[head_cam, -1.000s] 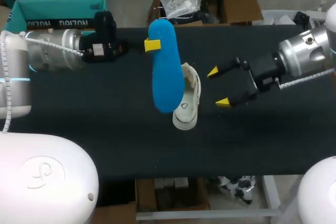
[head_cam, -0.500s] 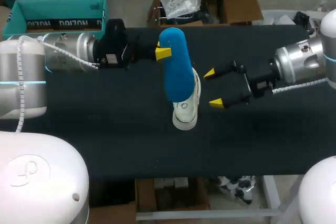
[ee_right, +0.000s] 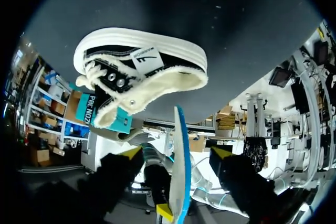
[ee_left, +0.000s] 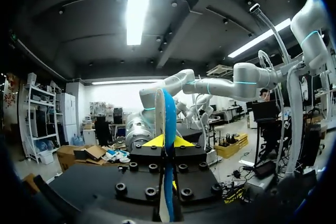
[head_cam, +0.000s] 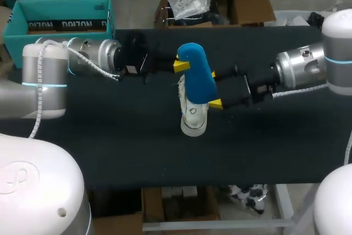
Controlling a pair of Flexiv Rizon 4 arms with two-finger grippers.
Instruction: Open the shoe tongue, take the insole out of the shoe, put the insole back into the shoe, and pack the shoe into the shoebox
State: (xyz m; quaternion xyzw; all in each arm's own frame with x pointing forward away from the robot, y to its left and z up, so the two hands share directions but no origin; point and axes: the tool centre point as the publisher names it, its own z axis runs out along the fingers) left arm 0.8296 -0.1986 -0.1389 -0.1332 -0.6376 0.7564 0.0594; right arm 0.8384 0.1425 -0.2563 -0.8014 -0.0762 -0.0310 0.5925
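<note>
A blue insole (head_cam: 197, 75) hangs upright over the shoe, with my left gripper (head_cam: 181, 65) shut on its upper edge. In the left wrist view the insole (ee_left: 169, 111) stands edge-on between the yellow tips of that gripper (ee_left: 167, 141). The black-and-cream shoe (head_cam: 193, 113) lies on the table under the insole. My right gripper (head_cam: 213, 87) is open, one finger on each side of the insole (ee_right: 181, 166), with a gap on both sides in the right wrist view (ee_right: 176, 153). Ahead of it stands the shoe (ee_right: 142, 69), on its sole. The teal shoebox (head_cam: 60, 17) stands at the back left.
The shoe rests near the middle of a black tabletop (head_cam: 110, 136). Both arms meet above it, the left from the back left, the right from the right edge.
My left arm carried the insole rightward until it hangs over the shoe. The right gripper moved left and now straddles the insole, its fingers a little closer together.
</note>
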